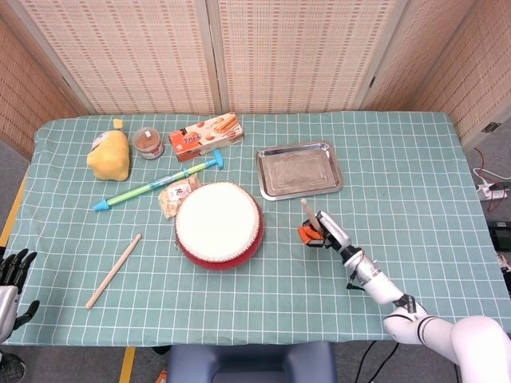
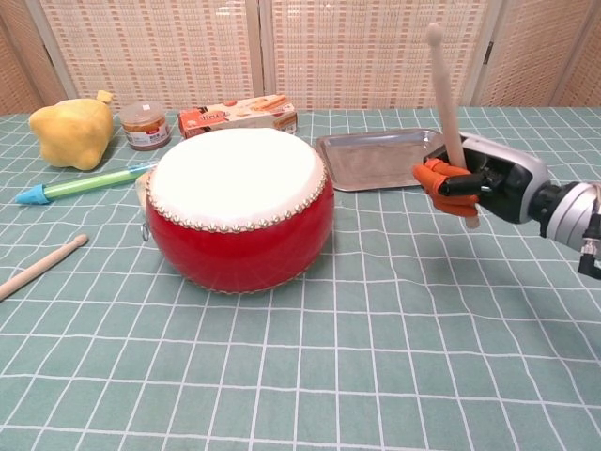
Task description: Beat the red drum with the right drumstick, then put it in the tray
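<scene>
The red drum (image 1: 219, 225) (image 2: 237, 209) with a white skin stands at the table's middle. My right hand (image 1: 322, 231) (image 2: 477, 187) is lifted off the cloth to the drum's right and grips a wooden drumstick (image 2: 445, 97) (image 1: 306, 214) nearly upright, tip leaning slightly toward the drum. The steel tray (image 1: 299, 169) (image 2: 389, 158) lies empty just behind the hand. A second drumstick (image 1: 113, 270) (image 2: 39, 266) lies on the cloth at the left. My left hand (image 1: 13, 274) hangs off the table's left edge with its fingers apart, holding nothing.
Behind the drum are a yellow plush toy (image 1: 108, 155), a small jar (image 1: 148, 142), a snack box (image 1: 205, 136), a green and blue stick (image 1: 157, 184) and a wrapped snack (image 1: 178, 195). The green checked tablecloth (image 1: 415, 199) covers the table.
</scene>
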{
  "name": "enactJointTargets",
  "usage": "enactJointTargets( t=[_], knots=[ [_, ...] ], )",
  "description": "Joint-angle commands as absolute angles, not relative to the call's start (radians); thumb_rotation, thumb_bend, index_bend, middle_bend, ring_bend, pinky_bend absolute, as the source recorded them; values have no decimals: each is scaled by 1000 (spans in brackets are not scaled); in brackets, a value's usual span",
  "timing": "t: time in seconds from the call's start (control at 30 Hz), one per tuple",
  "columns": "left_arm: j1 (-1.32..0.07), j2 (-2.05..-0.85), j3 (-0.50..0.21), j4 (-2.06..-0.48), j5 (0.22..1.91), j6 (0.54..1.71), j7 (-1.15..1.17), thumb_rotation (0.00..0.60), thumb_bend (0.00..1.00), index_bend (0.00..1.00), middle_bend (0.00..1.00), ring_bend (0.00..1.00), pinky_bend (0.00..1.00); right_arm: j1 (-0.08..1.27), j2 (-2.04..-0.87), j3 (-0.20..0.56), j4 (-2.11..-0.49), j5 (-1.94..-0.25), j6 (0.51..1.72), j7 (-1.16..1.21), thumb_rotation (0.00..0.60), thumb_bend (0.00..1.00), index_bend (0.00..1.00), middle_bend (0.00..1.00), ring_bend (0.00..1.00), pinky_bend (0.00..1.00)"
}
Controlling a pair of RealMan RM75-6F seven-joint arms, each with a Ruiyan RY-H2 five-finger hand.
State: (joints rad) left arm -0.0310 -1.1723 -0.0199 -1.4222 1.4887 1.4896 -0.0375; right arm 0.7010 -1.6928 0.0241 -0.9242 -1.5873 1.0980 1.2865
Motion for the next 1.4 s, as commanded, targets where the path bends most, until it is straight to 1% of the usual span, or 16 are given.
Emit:
enactJointTargets(
  t=[0.03, 0.17, 0.23, 0.27, 0.33, 0.47, 0.6, 0.7, 0.93, 1.0, 1.07, 1.23, 1.3, 1.4],
  knots=[
    [-35, -1173, -21, -1424, 1494, 1491, -35, 600, 248, 0, 0, 0, 0, 782, -1537, 135, -1163, -1516, 1023, 546, 600, 956, 1000, 1000, 1000, 1000],
    [-41, -1173, -22, -1428, 1503, 1493, -31, 600, 248, 0, 0, 0, 0, 840, -1490, 194, -1270, -1421, 925, 191, 600, 956, 1000, 1000, 1000, 1000],
    [-42, -1173, -22, -1429, 1509, 1497, -30, 600, 247, 0, 0, 0, 0, 876, -1499, 232, -1291, -1343, 885, 11, 600, 956, 1000, 1000, 1000, 1000],
    [-42, -1173, -21, -1429, 1512, 1500, -30, 600, 247, 0, 0, 0, 0, 888, -1511, 250, -1290, -1309, 885, -64, 600, 956, 1000, 1000, 1000, 1000],
    [-39, -1173, -20, -1427, 1517, 1507, -32, 600, 248, 0, 0, 0, 0, 914, -1528, 273, -1307, -1230, 861, -190, 600, 956, 1000, 1000, 1000, 1000],
    [-34, -1172, -18, -1424, 1519, 1518, -39, 600, 248, 0, 0, 0, 0, 964, -1545, 296, -1326, -1112, 826, -361, 600, 956, 1000, 1000, 1000, 1000],
    [-31, -1172, -16, -1421, 1521, 1521, -44, 600, 248, 0, 0, 0, 0, 1010, -1571, 299, -1316, -1025, 805, -478, 600, 956, 1000, 1000, 1000, 1000],
    [-29, -1173, -14, -1419, 1521, 1522, -47, 600, 248, 0, 0, 0, 0, 1040, -1583, 284, -1305, -979, 798, -561, 600, 956, 1000, 1000, 1000, 1000],
    [-30, -1176, -13, -1413, 1520, 1519, -54, 600, 247, 0, 0, 0, 0, 1094, -1600, 205, -1283, -858, 808, -811, 600, 957, 1000, 1000, 1000, 1000],
    [-31, -1177, -13, -1412, 1522, 1519, -54, 600, 247, 0, 0, 0, 0, 1098, -1605, 203, -1290, -837, 825, -831, 600, 958, 1000, 1000, 1000, 1000],
    [-32, -1177, -13, -1411, 1523, 1519, -56, 600, 247, 0, 0, 0, 0, 1093, -1607, 226, -1309, -834, 846, -792, 600, 959, 1000, 1000, 1000, 1000],
    [-28, -1176, -14, -1409, 1521, 1526, -63, 600, 248, 0, 0, 0, 0, 1070, -1584, 289, -1354, -916, 899, -629, 600, 960, 1000, 1000, 1000, 1000],
    [-27, -1176, -14, -1409, 1522, 1528, -64, 600, 247, 0, 0, 0, 0, 1067, -1574, 289, -1357, -932, 902, -610, 600, 960, 1000, 1000, 1000, 1000],
    [-30, -1177, -13, -1410, 1526, 1526, -61, 600, 247, 0, 0, 0, 0, 1072, -1569, 255, -1342, -922, 883, -653, 600, 960, 1000, 1000, 1000, 1000]
  ],
)
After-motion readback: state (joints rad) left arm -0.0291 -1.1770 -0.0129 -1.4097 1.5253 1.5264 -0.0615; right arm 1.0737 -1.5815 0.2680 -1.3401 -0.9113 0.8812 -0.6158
